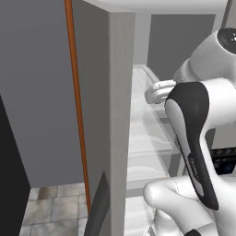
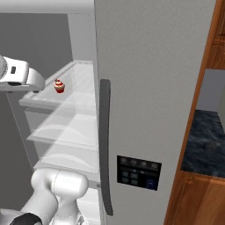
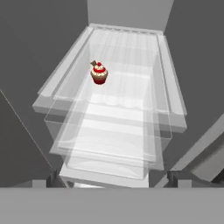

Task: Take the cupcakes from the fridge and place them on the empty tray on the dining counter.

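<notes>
One cupcake with a red-and-white top stands on the top translucent shelf of the open fridge, towards the shelf's left side. The right base view has the same cupcake near the shelf's front edge. My gripper is open, in front of and above the shelves, well short of the cupcake, with nothing between its fingertips. The arm's wrist hangs just left of the cupcake. The tray is out of view.
The fridge's left door is swung open; its edge stands close to my arm. The right door is shut, with a dark handle and dispenser panel. A dark marbled counter top on brown wood lies to the right.
</notes>
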